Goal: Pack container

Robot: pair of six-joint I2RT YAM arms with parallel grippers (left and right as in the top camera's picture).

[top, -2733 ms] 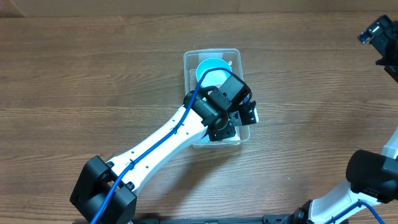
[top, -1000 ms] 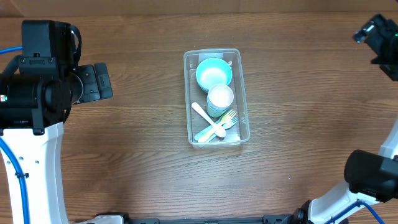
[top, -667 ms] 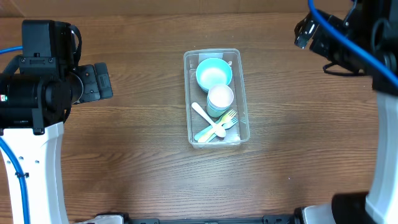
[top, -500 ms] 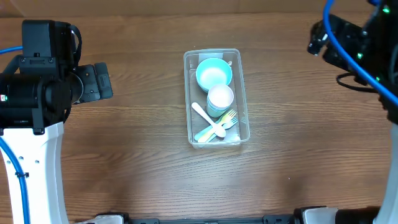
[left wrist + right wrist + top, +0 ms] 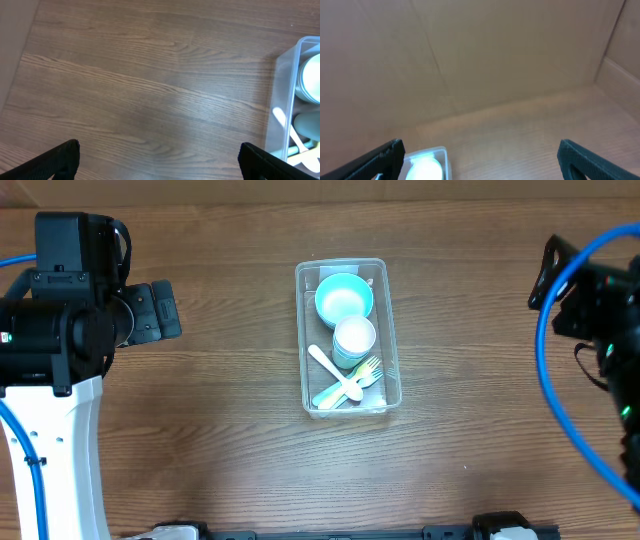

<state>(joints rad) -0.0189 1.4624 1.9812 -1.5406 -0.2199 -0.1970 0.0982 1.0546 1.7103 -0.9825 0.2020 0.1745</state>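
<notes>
The clear container (image 5: 300,340) lies lengthwise in the middle of the table. Inside it are a light-blue bowl (image 5: 344,297), a pale cup (image 5: 354,338), a white spoon (image 5: 336,373) and a green fork (image 5: 369,370). My left gripper (image 5: 163,310) hangs open well to the left of it, over bare wood. In the left wrist view the container's wall (image 5: 284,95) shows at the right edge, away from the open left gripper (image 5: 160,165). My right gripper (image 5: 556,278) is far to the right, open and blurred. The right wrist view catches the container's far end (image 5: 440,151) low down, beside the right gripper (image 5: 482,162).
A brown cardboard wall (image 5: 485,55) rises behind the table. The wooden tabletop (image 5: 220,430) spreads round the container. The left arm's white link (image 5: 50,450) runs down the left edge, and the right arm's blue cable (image 5: 560,410) loops at the right edge.
The left arm left the container for the far left early on and has since stayed still. The right arm has risen and turned but is still at the upper right.
</notes>
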